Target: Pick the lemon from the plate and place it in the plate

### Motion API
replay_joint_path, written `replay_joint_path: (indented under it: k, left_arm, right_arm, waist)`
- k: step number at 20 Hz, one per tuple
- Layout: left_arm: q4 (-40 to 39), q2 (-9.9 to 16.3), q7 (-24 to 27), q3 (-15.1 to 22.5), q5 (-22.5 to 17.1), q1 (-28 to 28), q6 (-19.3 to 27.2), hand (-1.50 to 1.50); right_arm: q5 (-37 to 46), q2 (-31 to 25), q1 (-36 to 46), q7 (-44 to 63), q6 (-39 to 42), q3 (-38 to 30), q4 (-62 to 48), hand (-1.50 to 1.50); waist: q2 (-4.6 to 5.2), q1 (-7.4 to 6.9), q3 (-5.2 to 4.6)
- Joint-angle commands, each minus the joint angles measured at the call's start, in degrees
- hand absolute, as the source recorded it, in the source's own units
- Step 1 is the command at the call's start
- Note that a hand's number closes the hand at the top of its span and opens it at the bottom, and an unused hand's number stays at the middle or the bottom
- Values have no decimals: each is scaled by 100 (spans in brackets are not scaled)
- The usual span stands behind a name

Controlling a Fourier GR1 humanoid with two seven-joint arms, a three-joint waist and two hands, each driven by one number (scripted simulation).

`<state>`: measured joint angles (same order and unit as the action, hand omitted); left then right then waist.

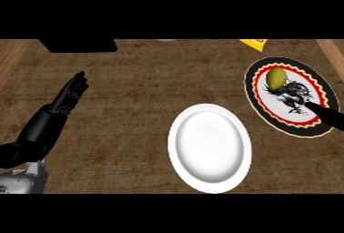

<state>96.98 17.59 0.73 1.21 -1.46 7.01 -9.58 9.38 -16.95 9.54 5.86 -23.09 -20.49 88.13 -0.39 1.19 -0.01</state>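
The lemon [275, 78] sits on the dragon-patterned plate [321, 86] and the white plate [209, 146] holds nothing — right hand [326, 112] reaches over the patterned rim, its fingers' state impossible to tell, left hand [70, 93] resting, fingers straight.

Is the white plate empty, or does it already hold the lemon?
Empty. The white plate shows only its bare surface, and the lemon lies on the patterned plate.

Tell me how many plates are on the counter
2. A plain white plate sits near the middle, empty. A patterned plate with a dark rim sits to the right and holds the lemon. A pale curved edge at the far top, cut off by the view, may be another.
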Motion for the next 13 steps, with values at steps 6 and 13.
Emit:
replay_joint_path:
  k: [6,13]
  left_arm:
    - [-227,-49,-112,-265,7,313,-282,0]
    - [501,-343,-410,-65,168,-83,-236,0]
  right_arm:
    - [-743,7,-1624,129,873,-495,1857,-150]
    - [-1215,-17,-2195,-64,1652,-887,2225,-150]
  waist:
    - [30,-71,1]
    - [26,-94,2]
